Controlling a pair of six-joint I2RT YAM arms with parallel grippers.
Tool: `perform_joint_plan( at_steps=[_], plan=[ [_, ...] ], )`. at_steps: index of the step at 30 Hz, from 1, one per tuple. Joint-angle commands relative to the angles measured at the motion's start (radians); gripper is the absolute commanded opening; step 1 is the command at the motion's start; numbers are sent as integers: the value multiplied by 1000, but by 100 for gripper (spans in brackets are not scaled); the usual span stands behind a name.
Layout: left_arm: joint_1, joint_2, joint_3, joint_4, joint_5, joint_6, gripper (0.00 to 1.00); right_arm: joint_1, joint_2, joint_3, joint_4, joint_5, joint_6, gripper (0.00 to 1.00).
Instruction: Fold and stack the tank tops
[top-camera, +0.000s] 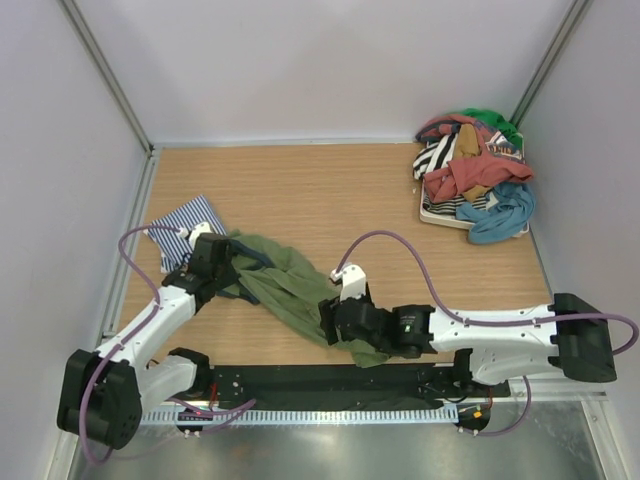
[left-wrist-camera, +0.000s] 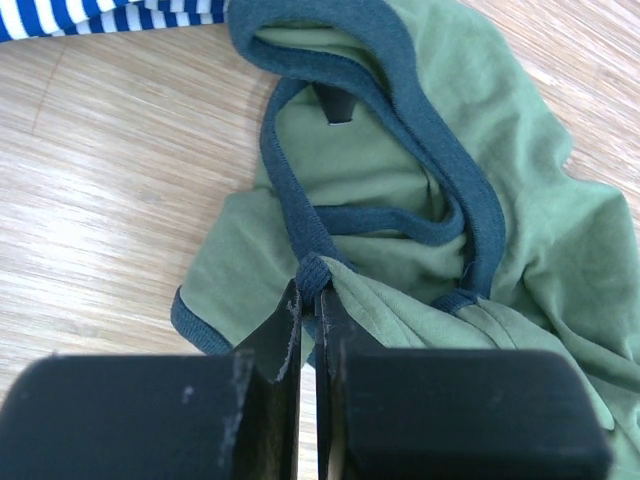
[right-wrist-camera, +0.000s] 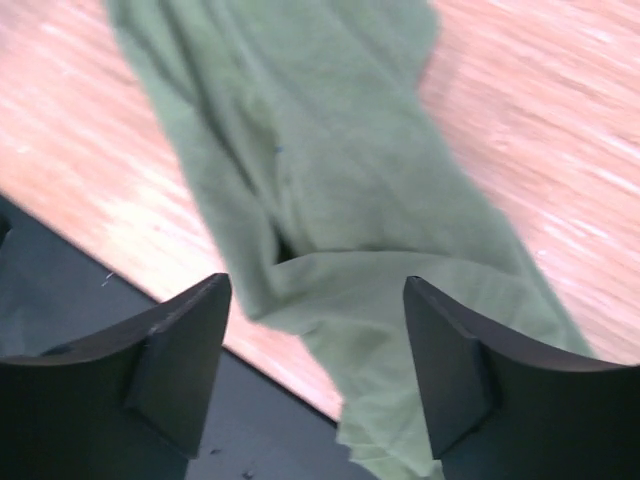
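Toward the front edge of the table, the olive green tank top lies rumpled on a diagonal. Its straps point to the table's left side and its hem to the front edge, where cloth spills onto the black base strip. The striped tank top lies as a compact patch at the table's left side, just beside the olive straps. The left gripper is closed tight on the navy trim of one strap. The right gripper hovers over the hem end, jaws spread wide, holding nothing.

Step in hand, by judgement: laying the olive top flat before folding. To do it well, the right gripper should take a hem corner, not a bunch from the middle. It should draw that corner away from the left gripper until the body lies taut, then set it on the table's wood, back from the front edge. The left pinch should hold firm so the twisted straps can open out.

Only the overhead view shows the full spread of both tops, and the heap of other garments at the table's right rear corner. Only the left wrist view shows the pinch itself and the twist in the trim. Only the right wrist view, somewhat blurred, shows how wide the jaws stand and the hem creased at the table's front edge; overhead, the right arm hides both.
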Motion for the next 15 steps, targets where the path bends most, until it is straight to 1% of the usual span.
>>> perform_joint_plan(
  at_steps=[1, 2, 3, 4, 6, 8, 11, 12, 13, 15],
  plan=[
    [26, -18, -14, 43, -12, 3, 0, -93, 11, 38, -55, -59, -60, 78],
    [28, -21, -15, 46, -7, 3, 0, -144, 26, 38, -44, -101, -76, 80],
    [28, -28, -20, 46, -2, 4, 0, -159, 67, 42, -19, -128, -91, 85],
    [26, -34, -24, 53, 1, 4, 0, -172, 89, 48, -13, -170, -125, 87],
    [29, -50, -34, 61, 10, 9, 0, -188, 145, 71, -4, -198, -154, 90],
    [29, -59, -38, 67, 13, 10, 0, -196, 237, 122, -2, -216, -183, 90],
    [29, -68, -43, 70, 18, 12, 0, -257, 331, 172, 5, -208, -191, 72],
    [29, -70, -43, 72, 18, 12, 0, -280, 350, 183, 8, -199, -191, 63],
    [29, -71, -44, 72, 18, 12, 0, -334, 376, 202, 14, -204, -199, 59],
    [29, -73, -44, 75, 21, 13, 0, -383, 405, 252, 31, -253, -235, 39]
  ],
)
